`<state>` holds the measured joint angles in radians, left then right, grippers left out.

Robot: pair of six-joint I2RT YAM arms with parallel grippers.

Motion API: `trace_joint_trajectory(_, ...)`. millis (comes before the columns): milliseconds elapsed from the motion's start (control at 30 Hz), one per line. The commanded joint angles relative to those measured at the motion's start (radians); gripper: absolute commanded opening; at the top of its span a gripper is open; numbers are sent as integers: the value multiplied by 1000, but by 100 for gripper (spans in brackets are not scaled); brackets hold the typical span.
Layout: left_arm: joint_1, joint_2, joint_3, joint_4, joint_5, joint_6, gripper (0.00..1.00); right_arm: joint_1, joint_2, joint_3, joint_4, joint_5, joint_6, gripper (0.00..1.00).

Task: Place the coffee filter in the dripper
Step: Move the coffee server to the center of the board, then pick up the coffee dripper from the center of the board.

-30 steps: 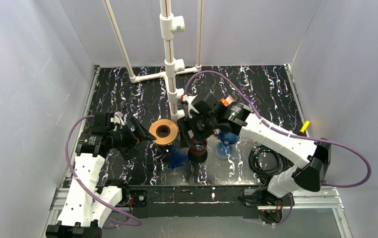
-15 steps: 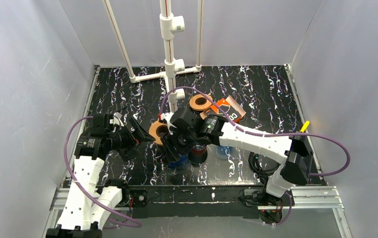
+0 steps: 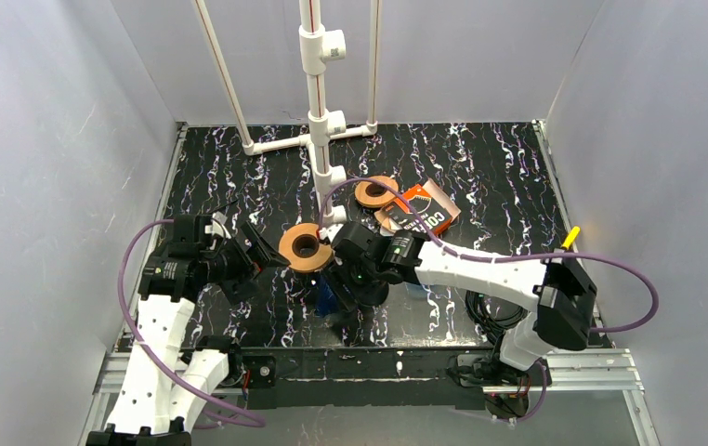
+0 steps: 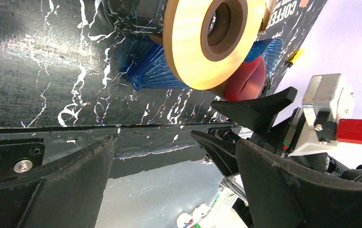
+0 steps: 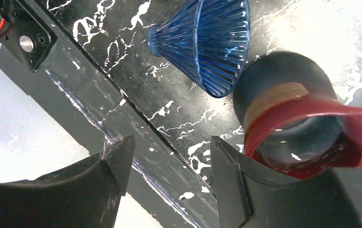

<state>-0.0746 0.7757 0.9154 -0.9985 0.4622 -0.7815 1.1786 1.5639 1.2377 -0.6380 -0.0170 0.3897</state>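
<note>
A blue ribbed dripper [image 5: 207, 42] lies on its side on the black marbled table; it also shows in the top view [image 3: 321, 299]. Beside it stands a red glass vessel [image 5: 302, 137] with a wooden collar. My right gripper [image 5: 169, 166] is open and empty, low over the table's near edge, with the dripper just beyond its fingertips. My left gripper [image 4: 174, 185] is open and empty, pointing at a wooden ring [image 4: 198, 42] close ahead. An orange box [image 3: 420, 209] labelled COFFEE lies further back. No loose filter shows.
A second wooden ring [image 3: 375, 192] lies by the box. A white pipe stand [image 3: 318, 111] rises at the back centre. Another blue ribbed piece [image 4: 264, 47] shows behind the first ring. Coiled cables [image 3: 499, 297] lie at the right. The table's front rail [image 5: 98, 95] is under my right gripper.
My right arm has moved down beside the blue dripper. This uncovered the box and the second ring. My left arm barely moved.
</note>
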Motion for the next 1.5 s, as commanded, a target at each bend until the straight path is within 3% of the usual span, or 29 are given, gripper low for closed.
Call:
trace_joint_trajectory(0,-4,-17,27,-26,1,1,98,-16,-62,-18,-2,85,19,69)
trace_joint_trajectory(600,-4,-47,14,-28,1,-13,98,-163,-49,-27,-13,124,10,82)
trace_joint_trajectory(900,-4,-79,-4,-30,-2,-37,98,-195,-63,-66,72,-26,10,87)
trace_joint_trajectory(1067,-4,-87,-11,-30,-7,-52,98,-188,-70,-126,177,-200,0,77)
trace_joint_trajectory(1467,-4,-88,11,-38,8,-59,98,-171,6,-145,340,-305,37,72)
